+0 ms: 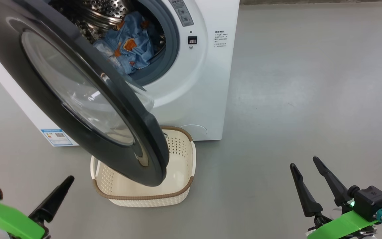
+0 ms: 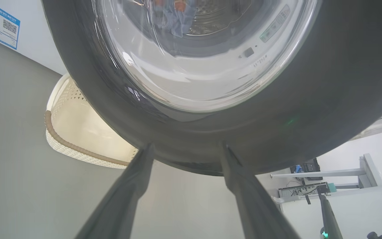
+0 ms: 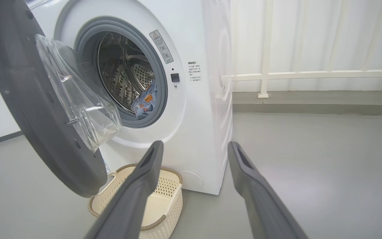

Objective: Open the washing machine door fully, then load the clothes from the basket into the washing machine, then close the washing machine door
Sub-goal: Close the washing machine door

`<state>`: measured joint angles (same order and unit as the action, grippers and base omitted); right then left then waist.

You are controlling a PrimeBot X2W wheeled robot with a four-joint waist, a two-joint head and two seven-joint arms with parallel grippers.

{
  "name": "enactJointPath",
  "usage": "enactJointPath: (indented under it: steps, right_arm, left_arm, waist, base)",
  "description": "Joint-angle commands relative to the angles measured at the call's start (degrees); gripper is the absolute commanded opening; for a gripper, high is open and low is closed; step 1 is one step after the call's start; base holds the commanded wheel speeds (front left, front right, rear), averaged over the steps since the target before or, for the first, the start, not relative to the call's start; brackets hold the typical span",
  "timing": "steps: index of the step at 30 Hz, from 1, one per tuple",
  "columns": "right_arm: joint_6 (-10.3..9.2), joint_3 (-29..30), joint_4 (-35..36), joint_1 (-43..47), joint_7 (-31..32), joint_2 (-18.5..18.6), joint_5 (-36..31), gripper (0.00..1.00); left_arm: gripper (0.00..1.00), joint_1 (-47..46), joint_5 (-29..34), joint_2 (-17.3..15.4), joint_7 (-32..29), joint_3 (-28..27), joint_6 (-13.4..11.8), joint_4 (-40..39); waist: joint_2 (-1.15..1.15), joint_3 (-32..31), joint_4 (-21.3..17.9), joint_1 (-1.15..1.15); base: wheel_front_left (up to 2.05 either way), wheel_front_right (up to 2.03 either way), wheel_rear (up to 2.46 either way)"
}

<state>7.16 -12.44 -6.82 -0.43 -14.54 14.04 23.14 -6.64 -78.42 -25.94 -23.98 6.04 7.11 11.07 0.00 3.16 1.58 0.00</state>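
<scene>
Head view, from the left: a blue label sticker [image 1: 56,137] sits low on the washing machine's [image 1: 204,83] white front, at its left corner. The left gripper [image 2: 184,149] is in front of the machine on its left side. In the left wrist view its two dark fingers [image 2: 134,186] are spread wide, with nothing between them. Their tips are right at the lower black rim of the washing machine door [image 1: 75,89], though I cannot tell whether they touch it. The door stands swung out from the machine's opening, hinged on the left, with its clear glass bowl facing the drum. Beneath the door's lower edge, the cream basket [image 1: 144,196] rests on the grey floor [image 1: 293,99] just in front of the machine's base. The clothes [image 1: 128,46], light blue with orange figures, lie bunched inside the machine's steel drum. Well to the right of the machine's front, the right gripper [image 1: 303,162] hovers over the floor with its fingers parted, holding nothing.
</scene>
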Motion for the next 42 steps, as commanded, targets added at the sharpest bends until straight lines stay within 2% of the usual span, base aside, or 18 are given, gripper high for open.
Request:
enactJointPath:
  steps: [1,11,19,24,27,34,38,42]
  right_arm:
    - [0.33,-0.5,1.2,-0.2,-0.5,1.2,0.3,1.00]
    - [0.33,0.5,1.3,0.0,-0.5,1.6,0.2,1.00]
    - [0.33,1.2,1.2,0.2,-0.5,1.8,0.2,1.00]
    - [0.33,1.8,1.2,0.1,-0.5,2.0,0.1,1.00]
    - [0.33,2.3,1.2,0.2,-0.5,2.0,0.1,1.00]
    - [0.33,3.1,1.2,0.4,-0.5,2.3,0.0,1.00]
    - [0.33,3.5,1.2,0.5,-0.5,2.4,0.0,1.00]
    - [0.33,3.8,1.1,0.5,-0.5,2.4,0.0,1.00]
  left_arm:
    - [1.00,-0.7,0.3,-1.7,2.3,-2.0,0.4,-1.2]
    - [1.00,2.7,4.5,-3.4,20.1,5.3,0.4,0.8]
    - [1.00,3.0,9.6,-6.6,35.4,12.2,0.4,5.1]
    - [1.00,2.1,14.8,-7.3,38.7,13.6,0.4,8.8]
    - [1.00,1.4,20.4,-5.7,38.9,10.3,0.4,10.1]
    - [1.00,3.8,37.3,0.7,39.0,-0.6,0.4,7.5]
    - [1.00,5.2,45.6,3.8,39.0,-4.7,0.4,5.2]
    - [1.00,6.5,51.2,6.2,39.0,-7.3,0.4,3.3]
  waist:
    - [0.00,-0.2,-0.1,0.00]
    - [0.00,-0.7,-1.2,0.00]
    - [0.00,-0.9,-3.0,0.00]
    - [0.00,-0.8,-4.0,0.00]
    - [0.00,-0.9,-4.5,0.00]
    - [0.00,-1.2,-5.6,0.00]
    - [0.00,-1.4,-5.9,0.00]
    - [0.00,-1.5,-6.1,0.00]
  base:
    - [0.00,0.00,0.00]
    - [0.00,0.00,0.00]
    - [0.00,0.00,0.00]
    - [0.00,0.00,0.00]
    - [0.00,0.00,0.00]
    - [0.00,0.00,0.00]
    - [0.00,0.00,0.00]
    - [0.00,0.00,0.00]
